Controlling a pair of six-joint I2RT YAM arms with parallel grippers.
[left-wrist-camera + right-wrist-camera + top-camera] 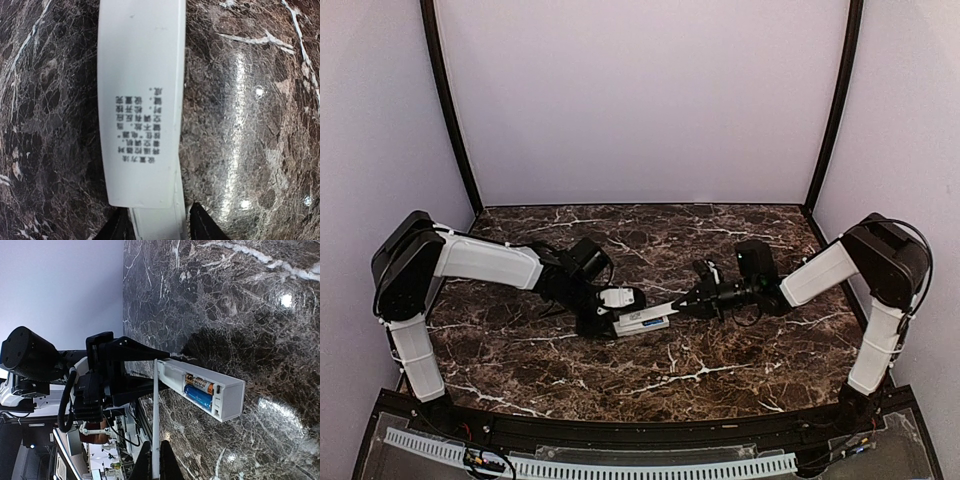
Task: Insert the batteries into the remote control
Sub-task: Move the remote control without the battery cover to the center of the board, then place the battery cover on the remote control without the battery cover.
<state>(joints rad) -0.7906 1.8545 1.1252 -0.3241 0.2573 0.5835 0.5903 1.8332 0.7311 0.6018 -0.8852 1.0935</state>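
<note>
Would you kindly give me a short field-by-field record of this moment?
remote control: battery slot uncovered
batteries: two seated in the slot, one blue
left gripper: fingers flank the remote control's end; grip unclear
right gripper: shut on the white strip
white strip: printed label on one face; tip near the slot's end, not fitted over it

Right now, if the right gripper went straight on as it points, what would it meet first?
Probably the remote control at the left gripper; its own white strip looks to reach it.
</note>
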